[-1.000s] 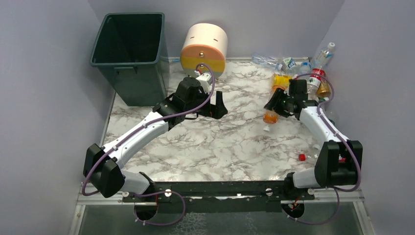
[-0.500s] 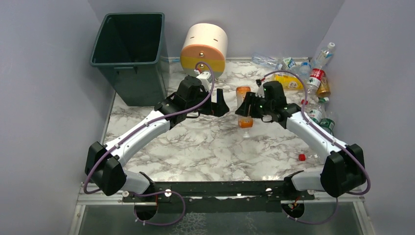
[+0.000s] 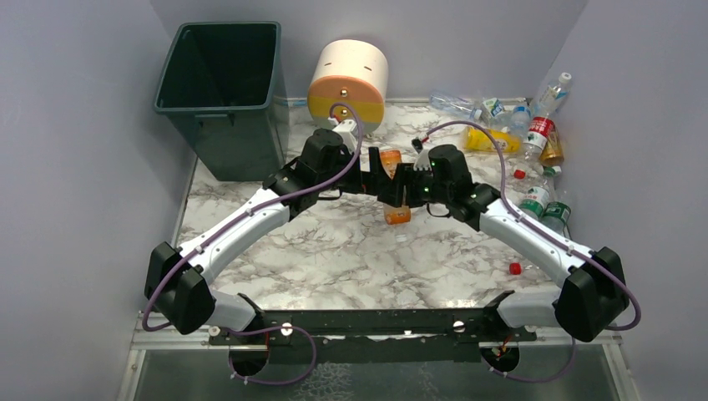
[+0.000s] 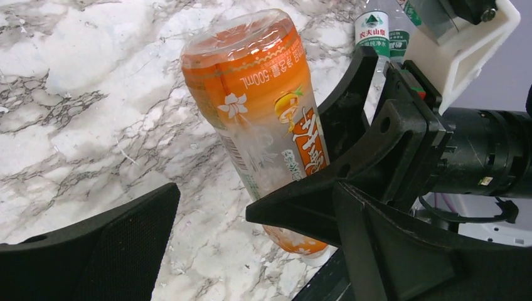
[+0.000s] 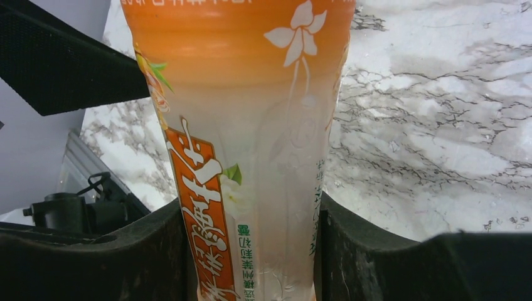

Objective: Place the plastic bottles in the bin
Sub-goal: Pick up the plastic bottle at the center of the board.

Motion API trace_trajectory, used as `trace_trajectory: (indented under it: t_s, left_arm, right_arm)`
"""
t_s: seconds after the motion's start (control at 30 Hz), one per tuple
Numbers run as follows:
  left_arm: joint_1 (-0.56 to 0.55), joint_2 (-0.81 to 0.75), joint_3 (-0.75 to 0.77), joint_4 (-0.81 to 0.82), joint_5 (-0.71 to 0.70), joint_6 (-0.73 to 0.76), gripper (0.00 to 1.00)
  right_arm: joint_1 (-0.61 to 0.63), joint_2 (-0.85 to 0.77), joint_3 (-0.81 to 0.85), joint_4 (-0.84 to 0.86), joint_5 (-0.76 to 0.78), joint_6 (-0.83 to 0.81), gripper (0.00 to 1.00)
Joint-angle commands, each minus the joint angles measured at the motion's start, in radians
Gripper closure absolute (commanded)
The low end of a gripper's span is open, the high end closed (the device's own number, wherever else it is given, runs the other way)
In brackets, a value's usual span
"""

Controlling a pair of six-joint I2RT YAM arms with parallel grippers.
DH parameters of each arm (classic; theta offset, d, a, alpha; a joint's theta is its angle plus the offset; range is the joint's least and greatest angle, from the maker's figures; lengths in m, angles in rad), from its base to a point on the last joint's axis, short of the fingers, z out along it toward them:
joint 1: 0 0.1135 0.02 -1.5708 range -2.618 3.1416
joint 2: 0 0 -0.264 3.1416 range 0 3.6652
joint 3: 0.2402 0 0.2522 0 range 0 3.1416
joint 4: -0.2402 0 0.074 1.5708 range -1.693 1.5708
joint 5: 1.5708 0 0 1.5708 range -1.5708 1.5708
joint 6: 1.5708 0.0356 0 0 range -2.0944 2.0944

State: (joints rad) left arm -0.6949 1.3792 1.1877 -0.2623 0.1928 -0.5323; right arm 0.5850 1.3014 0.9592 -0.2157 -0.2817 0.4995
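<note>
An orange-labelled plastic bottle (image 3: 394,209) hangs cap down over the middle of the table, with my right gripper (image 3: 401,189) shut on its clear waist (image 5: 270,207). My left gripper (image 3: 377,170) stands open right beside it. In the left wrist view the bottle (image 4: 257,106) rises just ahead of the wide-open left gripper (image 4: 256,188). The dark green bin (image 3: 221,88) stands at the back left, its inside dark with nothing visible in it. More plastic bottles (image 3: 534,134) lie heaped in the back right corner, among them a yellow one (image 3: 488,140).
A round cream and yellow drawer unit (image 3: 348,79) stands at the back, just behind the left gripper. A clear bottle with a red cap (image 3: 515,268) lies near the right arm's base. Two green-labelled bottles (image 3: 547,205) lie by the right wall.
The right arm has carried the orange bottle leftward from the back-right pile to the table's middle, up against the left gripper. The left arm has barely moved.
</note>
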Motion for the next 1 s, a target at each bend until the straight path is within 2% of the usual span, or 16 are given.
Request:
trace_trajectory:
  t_s: [0.0,0.23,0.7,0.97]
  left_arm:
    - [-0.003,-0.001,0.01,0.065,-0.031,-0.05,0.01]
    - [0.006,-0.019,-0.011,0.096,-0.067,-0.099,0.01]
    - [0.061,-0.156,-0.106,0.098,-0.209,-0.137,0.01]
    - [0.065,-0.207,-0.125,0.072,-0.227,-0.113,0.01]
  right_arm:
    - [0.071,-0.005,0.028,0.07,0.011,0.008,0.56]
    - [0.149,0.01,0.027,0.117,0.058,0.032,0.56]
    - [0.151,0.029,0.016,0.1,0.094,0.053,0.56]
    - [0.15,0.096,0.054,0.041,0.153,0.09,0.56]
